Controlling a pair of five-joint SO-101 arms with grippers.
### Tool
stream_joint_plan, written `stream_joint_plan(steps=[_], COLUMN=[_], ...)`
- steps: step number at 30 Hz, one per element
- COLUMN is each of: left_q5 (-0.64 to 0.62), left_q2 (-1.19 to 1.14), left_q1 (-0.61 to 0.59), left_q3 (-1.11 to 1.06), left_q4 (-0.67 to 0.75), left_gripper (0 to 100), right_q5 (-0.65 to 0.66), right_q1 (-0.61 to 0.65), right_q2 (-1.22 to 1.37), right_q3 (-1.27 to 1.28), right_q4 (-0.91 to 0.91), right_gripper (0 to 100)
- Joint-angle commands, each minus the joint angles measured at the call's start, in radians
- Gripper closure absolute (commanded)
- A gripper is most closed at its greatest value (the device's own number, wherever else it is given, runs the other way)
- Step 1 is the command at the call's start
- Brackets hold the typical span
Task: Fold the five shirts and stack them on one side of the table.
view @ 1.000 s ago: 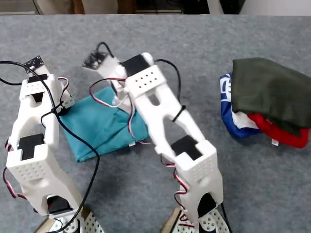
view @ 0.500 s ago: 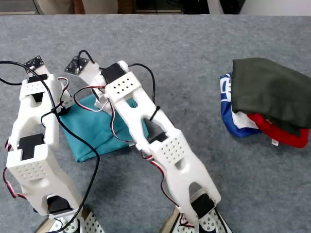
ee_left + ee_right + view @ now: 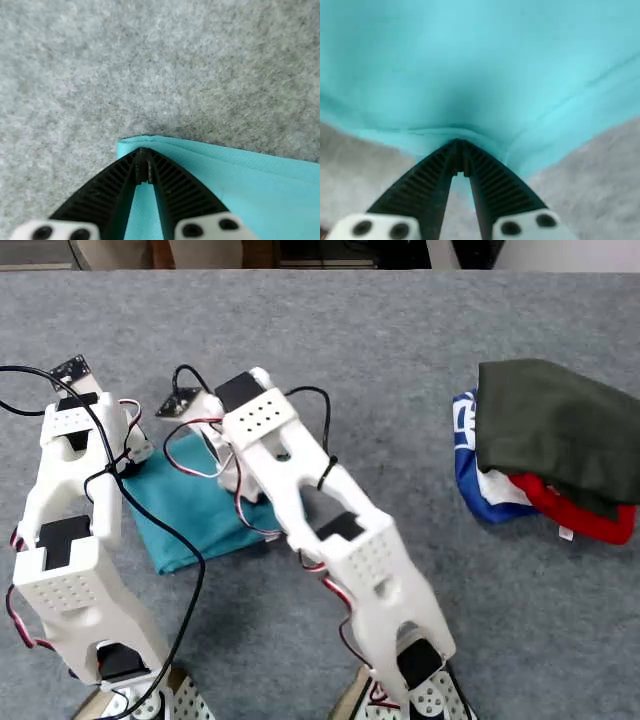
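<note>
table (image 3: pixel 420 360): grey felt | teal shirt (image 3: pixel 197 508) flat, left | olive-topped shirt pile (image 3: pixel 550 430) right

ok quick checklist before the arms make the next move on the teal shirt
1. left gripper shut on teal shirt corner: ok
2. right gripper shut on its puckered edge: ok
3. teal shirt lying flat for the fold: cannot tell, an arm covers part
4. pile apart from it, dark green shirt over red shirt and blue shirt: ok
5. five shirts accounted for: cannot tell, four colours seen
</note>
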State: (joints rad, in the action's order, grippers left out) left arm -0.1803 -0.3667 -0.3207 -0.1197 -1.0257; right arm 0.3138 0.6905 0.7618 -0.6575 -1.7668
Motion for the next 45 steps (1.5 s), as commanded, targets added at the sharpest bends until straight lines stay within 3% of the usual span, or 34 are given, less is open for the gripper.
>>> stream_joint_plan(steps=[1, 12, 20, 25, 31, 37, 45], left_q5=[-0.006, -0.005, -0.005, -0.005, -0.005, -0.005, -0.005], left_q2=[0.03, 0.03, 0.03, 0.03, 0.03, 0.03, 0.03], left_q1=[-0.032, -0.032, -0.029, -0.029, -0.029, -0.029, -0.029], left_q3=[0.002, 0.002, 0.003, 0.0, 0.0, 0.002, 0.003], left_q4=[-0.009, -0.009, -0.009, -0.009, -0.009, -0.009, -0.008], left_gripper=[98, 98, 98, 98, 98, 98, 98], right_q5=[0.008, 0.08, 0.048, 0.005, -0.044, -0.04, -0.034], right_q1=[-0.051, -0.18, -0.171, -0.071, -0.039, -0.087, -0.177], right_q2=[-0.16, -0.209, -0.344, -0.38, -0.236, -0.025, 0.05], right_q3=[0.151, 0.398, 0.298, 0.24, 0.354, 0.398, 0.102], right_q4=[-0.021, 0.02, -0.012, 0.061, 0.167, 0.17, 0.021], right_gripper=[99.6, 99.6, 99.6, 99.6, 99.6, 99.6, 99.6])
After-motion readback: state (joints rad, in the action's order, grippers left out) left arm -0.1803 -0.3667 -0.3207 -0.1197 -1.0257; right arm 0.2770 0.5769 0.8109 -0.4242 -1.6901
